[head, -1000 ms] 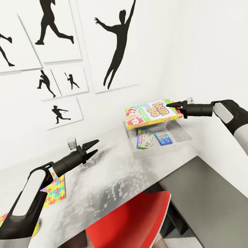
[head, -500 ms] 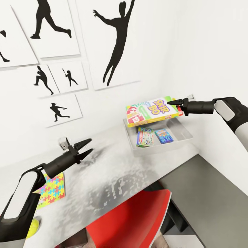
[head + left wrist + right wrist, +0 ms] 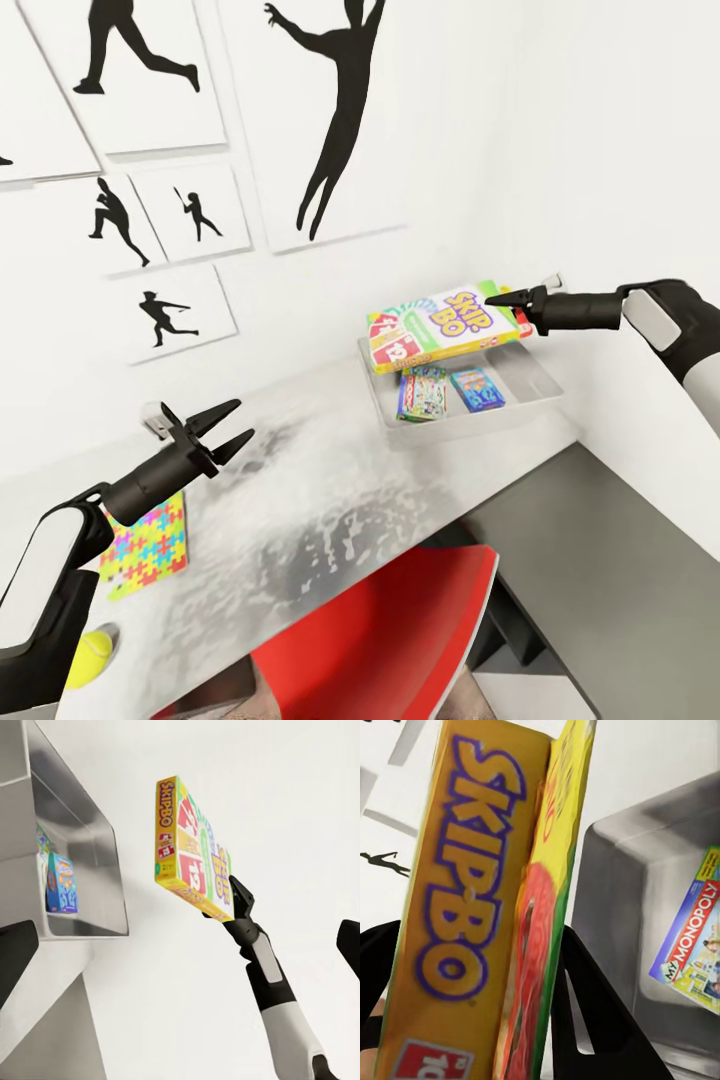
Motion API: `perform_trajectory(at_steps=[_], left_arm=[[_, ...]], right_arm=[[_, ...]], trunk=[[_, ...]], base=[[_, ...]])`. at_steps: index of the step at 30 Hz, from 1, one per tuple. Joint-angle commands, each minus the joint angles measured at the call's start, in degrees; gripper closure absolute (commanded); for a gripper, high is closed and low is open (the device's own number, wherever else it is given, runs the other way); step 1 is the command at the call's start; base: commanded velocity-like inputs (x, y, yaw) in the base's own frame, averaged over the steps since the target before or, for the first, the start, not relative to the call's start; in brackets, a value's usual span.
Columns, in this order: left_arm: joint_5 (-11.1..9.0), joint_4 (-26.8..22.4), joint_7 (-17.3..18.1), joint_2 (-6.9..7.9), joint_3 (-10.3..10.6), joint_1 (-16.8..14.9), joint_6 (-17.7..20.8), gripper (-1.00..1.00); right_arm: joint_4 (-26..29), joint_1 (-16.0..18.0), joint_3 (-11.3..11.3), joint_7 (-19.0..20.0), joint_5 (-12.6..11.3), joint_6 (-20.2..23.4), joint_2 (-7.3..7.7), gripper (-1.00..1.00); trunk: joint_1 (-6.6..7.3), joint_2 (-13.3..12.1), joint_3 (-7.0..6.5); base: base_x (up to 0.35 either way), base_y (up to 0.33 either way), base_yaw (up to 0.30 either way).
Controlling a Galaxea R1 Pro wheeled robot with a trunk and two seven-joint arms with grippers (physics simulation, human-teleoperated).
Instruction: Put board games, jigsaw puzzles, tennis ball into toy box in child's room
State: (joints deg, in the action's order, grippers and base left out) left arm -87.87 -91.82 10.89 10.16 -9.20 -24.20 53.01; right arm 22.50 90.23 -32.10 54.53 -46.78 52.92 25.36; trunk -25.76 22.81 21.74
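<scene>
My right gripper [image 3: 503, 297] is shut on one edge of the rainbow SKIP-BO board game [image 3: 443, 324], holding it level just above the toy box [image 3: 535, 398], a light-grey tray at the table's far right corner. In the tray lie the white-green MONOPOLY box [image 3: 422, 391] and a blue game box [image 3: 477, 388]. The left wrist view shows the SKIP-BO box [image 3: 193, 852] held beside the toy box [image 3: 84, 847]. My left gripper [image 3: 226, 426] hangs open over the pale grey table [image 3: 330, 490]. A colourful jigsaw puzzle [image 3: 147, 545] lies beneath its arm. The yellow tennis ball [image 3: 88, 656] sits near the front left.
A red chair [image 3: 390, 630] is tucked under the table's front edge. A lower dark-grey cabinet top [image 3: 610, 570] adjoins on the right. White walls with black baseball-player pictures [image 3: 340, 120] close off the back and right.
The head view has tilted, showing more of the table's left front and the tennis ball. My left gripper has drifted left. The right gripper still holds the SKIP-BO box over the tray.
</scene>
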Motion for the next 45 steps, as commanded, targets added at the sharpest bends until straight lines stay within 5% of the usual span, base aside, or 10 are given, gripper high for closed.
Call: perform_trajectory(at_steps=[1,37,45], left_arm=[[0.3,0.0,0.4,0.00,-0.1,0.0,0.3,-1.00],[0.3,0.1,0.8,0.01,-0.4,0.1,0.4,-1.00],[-0.2,-0.2,1.0,-0.83,1.3,-1.0,0.6,-1.00]], right_arm=[[0.0,0.2,-0.3,0.2,-0.1,0.2,0.04,1.00],[0.8,2.2,-0.3,0.3,0.4,-0.4,0.71,1.00],[0.9,2.8,-0.3,0.3,0.4,-0.4,0.90,1.00]], trunk=[[-0.03,0.1,0.19],[-0.03,0.1,3.54],[-0.03,0.1,4.28]], base=[[0.000,0.000,0.000],[0.000,0.000,0.000],[0.000,0.000,0.000]])
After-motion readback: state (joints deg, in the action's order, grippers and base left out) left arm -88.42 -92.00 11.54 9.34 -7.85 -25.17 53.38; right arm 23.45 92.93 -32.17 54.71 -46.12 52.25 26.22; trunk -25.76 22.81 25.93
